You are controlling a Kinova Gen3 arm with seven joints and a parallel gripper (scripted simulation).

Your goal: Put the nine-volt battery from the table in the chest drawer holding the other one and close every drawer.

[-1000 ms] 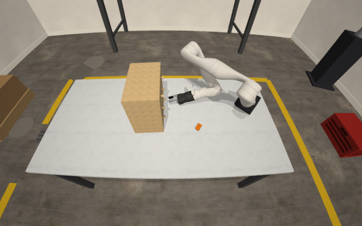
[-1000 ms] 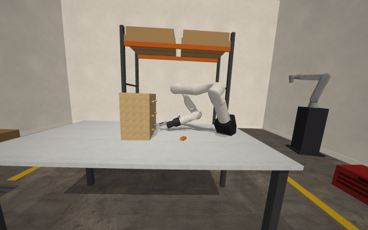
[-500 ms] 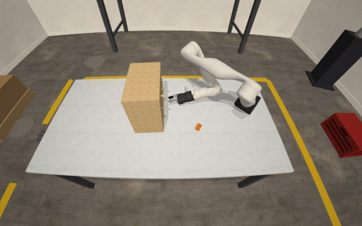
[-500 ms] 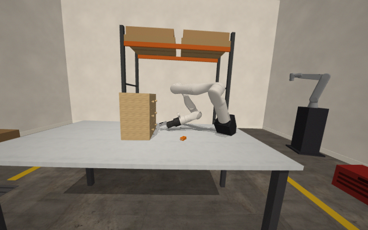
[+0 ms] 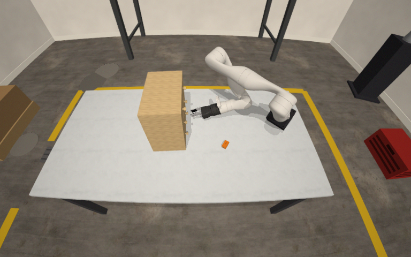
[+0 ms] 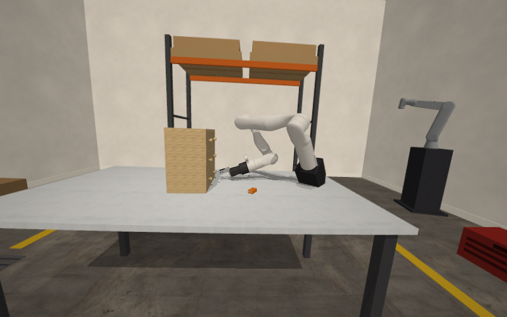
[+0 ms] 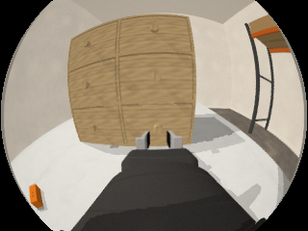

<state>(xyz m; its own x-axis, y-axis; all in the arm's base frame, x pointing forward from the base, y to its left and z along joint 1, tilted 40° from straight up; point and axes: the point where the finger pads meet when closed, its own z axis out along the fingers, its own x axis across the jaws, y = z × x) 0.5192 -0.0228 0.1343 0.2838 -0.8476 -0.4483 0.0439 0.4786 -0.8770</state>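
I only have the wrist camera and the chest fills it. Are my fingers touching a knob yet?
Observer: No. From the top, the gripper is open, empty and just short of the knobs on the chest.
Operator: Which row am I level with?
Observer: From the side, about the lowest knob row.
Operator: And the battery?
Observer: The battery lies on the table, apart from the chest on its knob side.
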